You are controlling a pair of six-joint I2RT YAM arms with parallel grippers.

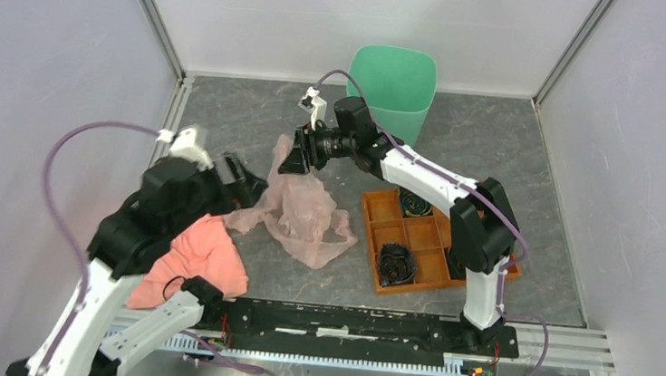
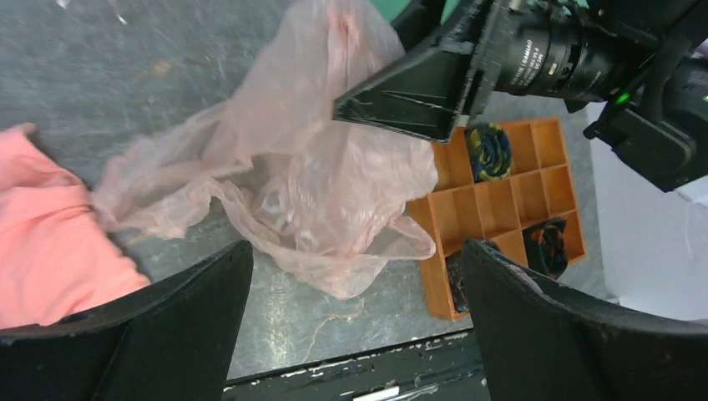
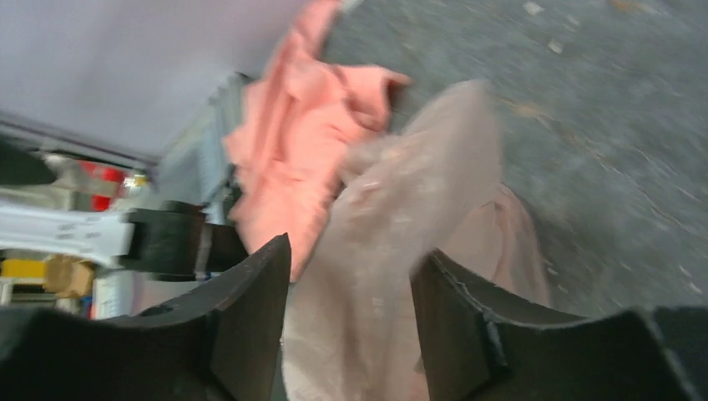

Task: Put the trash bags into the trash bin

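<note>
The trash bag (image 1: 304,217) is a wrinkled, see-through pale pink film lying on the grey table between both arms. One strip of it rises toward my right gripper (image 1: 300,153). In the right wrist view that film (image 3: 401,225) runs through the gap of my right gripper (image 3: 351,251), whose jaws stand apart and do not pinch it. My left gripper (image 1: 246,179) hovers at the bag's left end. Its jaws are wide open (image 2: 355,251) with the table, the bag and the salmon-pink cloth below. The mint-green trash bin (image 1: 393,84) stands upright at the back, behind the right gripper.
A salmon-pink cloth (image 1: 196,258) lies under my left arm, left of the bag. An orange compartment tray (image 1: 377,210) holding dark coiled items sits right of the bag, partly under the right arm. A black rail (image 1: 345,321) runs along the near edge.
</note>
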